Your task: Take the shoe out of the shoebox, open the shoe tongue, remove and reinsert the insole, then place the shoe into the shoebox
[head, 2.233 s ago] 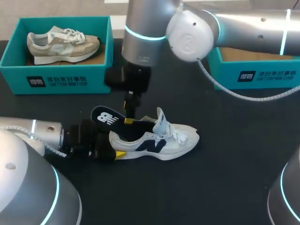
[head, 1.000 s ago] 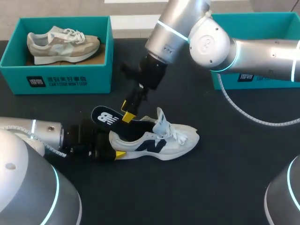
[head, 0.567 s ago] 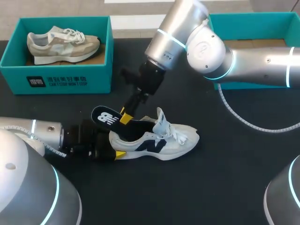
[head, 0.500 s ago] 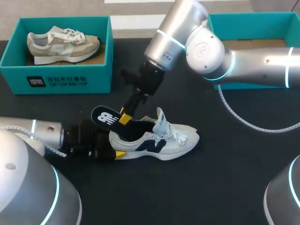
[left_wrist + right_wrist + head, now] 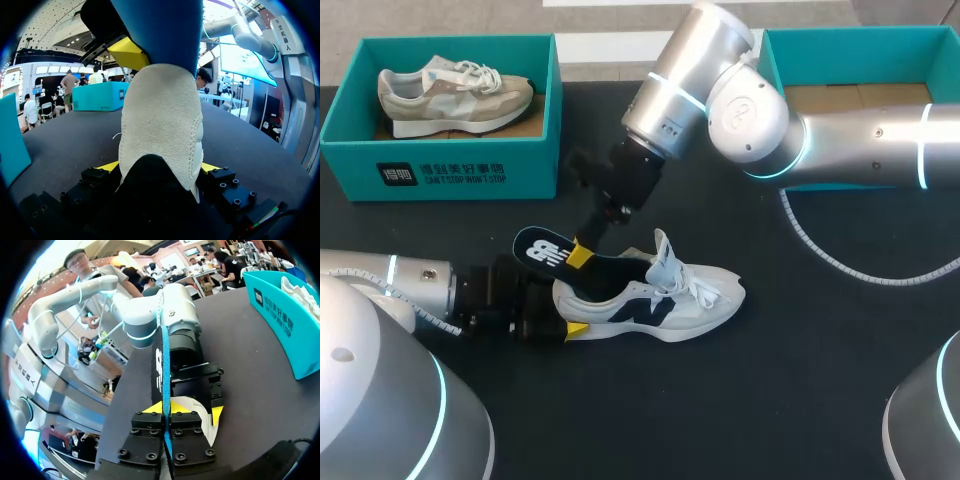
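Sneaker [image 5: 660, 300] lies at the middle of the surface [image 5: 820, 380], toe at 3 o'clock, heel clenched in my left pincer [image 5: 567, 315]. My right pincer [image 5: 580, 257] grips the insole [image 5: 545, 250], half out toward 10 o'clock. Best: draw it lengthwise, no twisting, heel pinned.

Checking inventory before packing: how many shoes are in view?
2. A beige shoe lies in the left shoebox; a white-and-navy shoe lies on the table, heel in the left pincer. The right shoebox is partly hidden.

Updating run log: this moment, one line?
left end effector: shut on heel of white-and-navy sneaker | right end effector: shut on dark-blue insole, partly out
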You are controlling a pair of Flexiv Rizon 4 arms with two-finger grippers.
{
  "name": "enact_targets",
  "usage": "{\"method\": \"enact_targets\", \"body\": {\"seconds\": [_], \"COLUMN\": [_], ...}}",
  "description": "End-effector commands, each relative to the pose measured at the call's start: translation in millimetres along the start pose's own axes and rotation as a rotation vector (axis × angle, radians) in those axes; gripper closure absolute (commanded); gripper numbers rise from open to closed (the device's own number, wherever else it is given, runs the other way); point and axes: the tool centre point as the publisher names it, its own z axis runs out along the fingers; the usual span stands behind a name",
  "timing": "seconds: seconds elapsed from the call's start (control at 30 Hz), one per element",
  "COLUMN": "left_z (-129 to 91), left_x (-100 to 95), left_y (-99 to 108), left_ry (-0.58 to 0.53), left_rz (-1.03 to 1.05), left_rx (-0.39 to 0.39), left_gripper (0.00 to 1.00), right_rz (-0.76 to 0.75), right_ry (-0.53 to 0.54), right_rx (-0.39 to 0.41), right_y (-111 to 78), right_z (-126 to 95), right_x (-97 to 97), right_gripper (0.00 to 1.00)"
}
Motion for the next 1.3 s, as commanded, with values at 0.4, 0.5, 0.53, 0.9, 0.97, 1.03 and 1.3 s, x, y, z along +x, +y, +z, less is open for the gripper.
{"method": "enact_targets", "body": {"seconds": [0.4,0.5,0.53,0.9,0.97,1.03,1.3], "left_z": [1.1,1.1,1.1,1.1,1.1,1.1,1.1], "left_x": [-0.1,-0.1,-0.1,-0.1,-0.1,-0.1,-0.1], "left_y": [3.4,3.4,3.4,3.4,3.4,3.4,3.4], "left_ry": [-0.002,-0.002,-0.002,-0.002,-0.002,-0.002,-0.002], "left_rz": [0.0,0.0,0.0,0.0,0.0,0.0,0.0], "left_rx": [0.0,0.0,0.0,0.0,0.0,0.0,0.0], "left_gripper": [1.0,1.0,1.0,1.0,1.0,1.0,1.0], "right_rz": [-0.01,-0.051,-0.048,-0.108,-0.108,-0.108,-0.108], "right_ry": [-0.322,-0.384,-0.395,-0.449,-0.449,-0.449,-0.449], "right_rx": [-0.227,-0.327,-0.335,-0.507,-0.507,-0.507,-0.507], "right_y": [51.1,68.3,71.5,109.4,109.4,109.4,109.4], "right_z": [-49.7,-62.9,-66.3,-105.3,-105.3,-105.3,-105.3], "right_x": [10.1,11.9,12.7,19.0,19.0,19.0,19.0], "right_gripper": [1.0,1.0,1.0,1.0,1.0,1.0,1.0]}}
